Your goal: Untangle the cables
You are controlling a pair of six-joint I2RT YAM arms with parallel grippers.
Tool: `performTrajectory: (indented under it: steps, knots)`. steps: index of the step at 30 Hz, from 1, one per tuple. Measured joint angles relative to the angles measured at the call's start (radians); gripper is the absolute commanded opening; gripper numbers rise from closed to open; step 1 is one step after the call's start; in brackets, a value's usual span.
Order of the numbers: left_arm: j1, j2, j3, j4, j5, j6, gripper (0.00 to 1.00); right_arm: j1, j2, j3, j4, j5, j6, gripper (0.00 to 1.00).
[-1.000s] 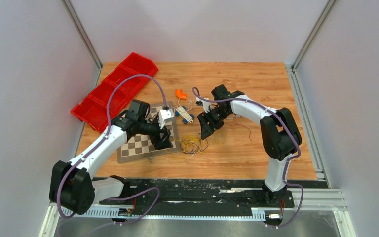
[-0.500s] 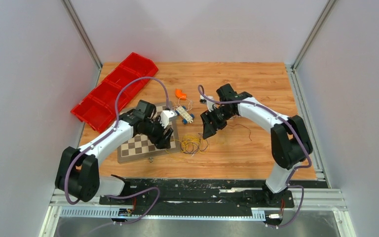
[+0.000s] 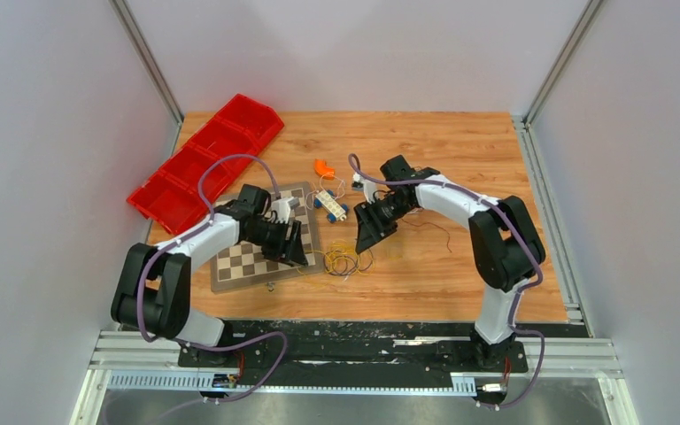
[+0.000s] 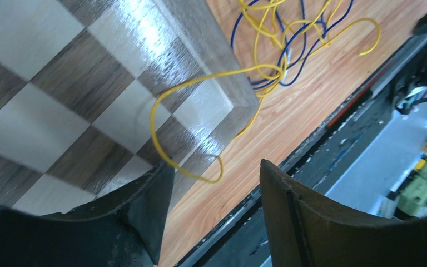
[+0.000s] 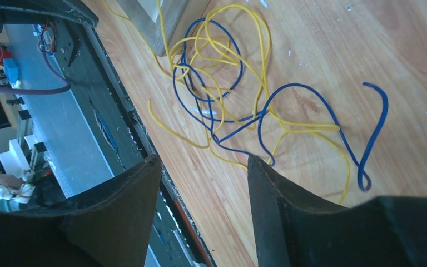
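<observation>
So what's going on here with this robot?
It is working on a tangle of thin yellow and blue cables lying on the wooden table beside a chessboard. The left gripper and right gripper are both open, poised on either side of the bunch. Neither holds a wire; one yellow loop lies over the board's corner.

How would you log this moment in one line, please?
left gripper open over chessboard | right gripper open near cables | cables tangled
</observation>
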Motion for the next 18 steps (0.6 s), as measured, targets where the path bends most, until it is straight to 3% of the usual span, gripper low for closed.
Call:
performTrajectory:
  steps: [4, 7, 11, 14, 18]
  knots:
    - [-0.001, 0.055, -0.001, 0.065, 0.064, -0.056, 0.51, 0.010, 0.061, 0.020, 0.023, -0.007, 0.021, 0.44]
    - [-0.001, 0.091, 0.000, 0.099, 0.097, -0.083, 0.26, 0.019, 0.095, 0.039, 0.050, 0.015, 0.032, 0.35]
    - [0.000, 0.113, 0.000, 0.103, 0.113, -0.092, 0.02, 0.036, 0.141, 0.052, 0.080, 0.107, 0.034, 0.33]
    - [-0.001, 0.070, 0.008, 0.081, 0.118, -0.077, 0.00, 0.043, 0.154, 0.048, 0.084, 0.205, 0.023, 0.33]
    - [-0.001, -0.129, 0.055, 0.023, 0.125, -0.045, 0.00, 0.047, 0.147, 0.034, 0.085, 0.287, 0.007, 0.31]
